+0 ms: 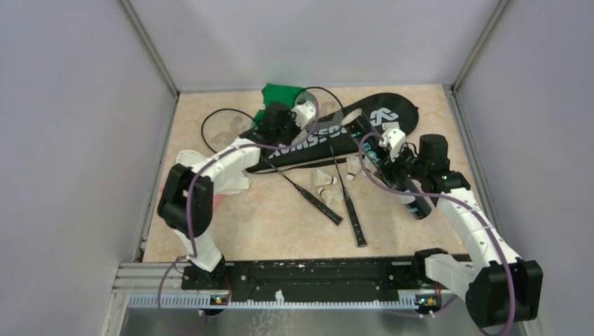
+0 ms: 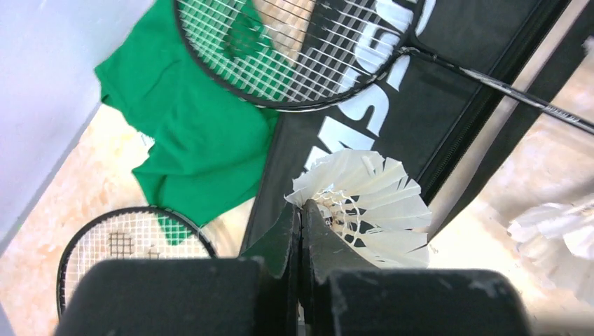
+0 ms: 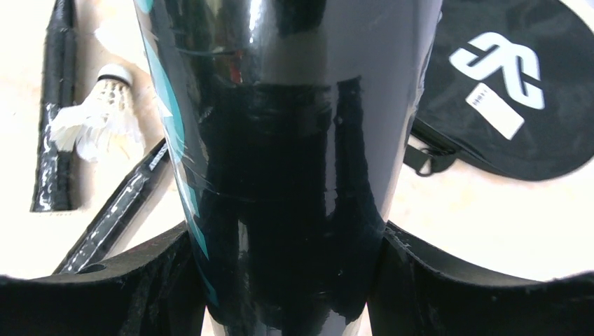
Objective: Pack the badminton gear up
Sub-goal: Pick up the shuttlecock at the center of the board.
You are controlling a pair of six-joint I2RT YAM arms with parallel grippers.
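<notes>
My left gripper (image 1: 308,120) (image 2: 301,206) is shut on the feather edge of a white shuttlecock (image 2: 371,203), held over the black CROSSWAY bag (image 1: 399,112) (image 2: 420,84). One racket's head (image 2: 301,49) lies across the bag's back edge. The other racket's head (image 1: 224,129) (image 2: 126,241) lies to the left on the table. My right gripper (image 1: 389,162) (image 3: 284,238) is shut on the long black tube with teal lettering (image 1: 415,203) (image 3: 294,140). Loose shuttlecocks (image 1: 326,180) (image 3: 105,115) lie between the racket handles (image 1: 350,220).
A green cloth (image 1: 280,94) (image 2: 189,133) lies at the back by the bag. White and pink cloths (image 1: 235,183) lie under the left arm. Grey walls close in the table on three sides. More white feathers (image 2: 553,238) show blurred at the right of the left wrist view.
</notes>
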